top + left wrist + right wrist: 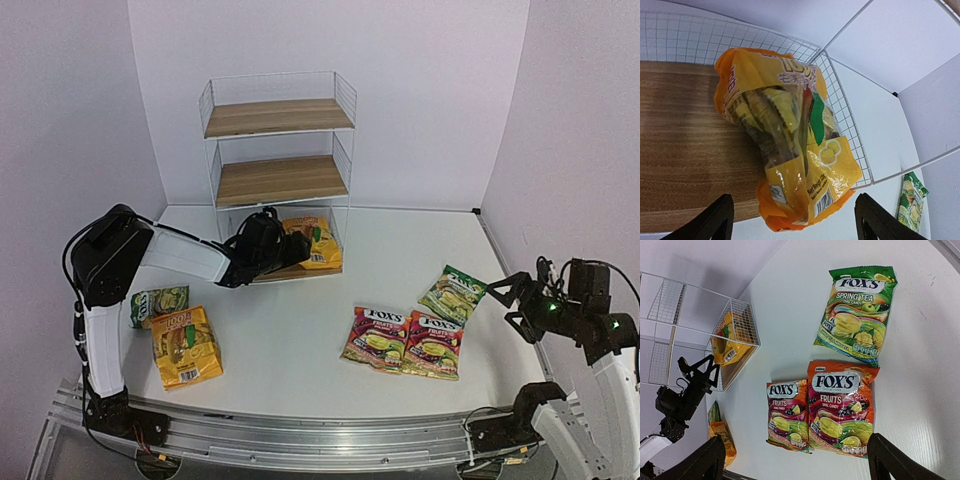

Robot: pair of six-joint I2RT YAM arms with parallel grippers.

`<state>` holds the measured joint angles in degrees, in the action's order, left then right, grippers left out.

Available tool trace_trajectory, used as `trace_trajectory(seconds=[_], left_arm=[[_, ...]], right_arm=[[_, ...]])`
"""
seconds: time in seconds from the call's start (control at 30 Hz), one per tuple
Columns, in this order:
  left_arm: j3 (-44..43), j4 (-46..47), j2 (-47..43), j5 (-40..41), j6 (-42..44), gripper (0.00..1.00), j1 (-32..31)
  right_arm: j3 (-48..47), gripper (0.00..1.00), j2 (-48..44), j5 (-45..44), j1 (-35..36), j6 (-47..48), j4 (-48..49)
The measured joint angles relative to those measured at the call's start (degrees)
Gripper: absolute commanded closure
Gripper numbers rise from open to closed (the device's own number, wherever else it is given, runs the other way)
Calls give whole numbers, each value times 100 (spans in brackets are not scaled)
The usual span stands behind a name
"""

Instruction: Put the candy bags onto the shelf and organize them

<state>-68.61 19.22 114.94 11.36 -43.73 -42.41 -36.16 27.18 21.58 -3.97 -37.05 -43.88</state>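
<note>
Bags nearest the arms lie flat on the bench (pixel 290 390): a yellow-orange bag (pixel 185 345) at the left with a green bag (pixel 158 303) just behind it, two red FOX'S bags (pixel 405 342) side by side at the right, and a second green bag (pixel 453 293) just beyond those. The right hand (pixel 512 305) hovers by that right group, jaws apart and holding nothing. Farther off, the left hand (pixel 792 215) reaches to the lowest board (pixel 685 150) of the shelf (pixel 280 118), likewise spread and empty; the other yellow-orange bag (pixel 785 140) slumps there against the right wire wall, one end seeming to poke past the board's front edge. I judge these bags light, soft and slippery, with loose sweets shifting inside glossy film, so a pinch on a crimped end seam or a corner should hold better than the puffy middle, which would likely slide
</note>
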Motion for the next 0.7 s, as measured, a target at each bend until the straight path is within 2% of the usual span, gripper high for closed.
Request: trace_trajectory(seconds=[0.47, 0.7], left_arm=[[-71, -202, 61, 383, -303, 73, -14], [-544, -316, 594, 339, -239, 83, 25]], right_arm=[[0, 5, 174, -81, 0, 103, -35], [0, 5, 257, -87, 0, 139, -37]])
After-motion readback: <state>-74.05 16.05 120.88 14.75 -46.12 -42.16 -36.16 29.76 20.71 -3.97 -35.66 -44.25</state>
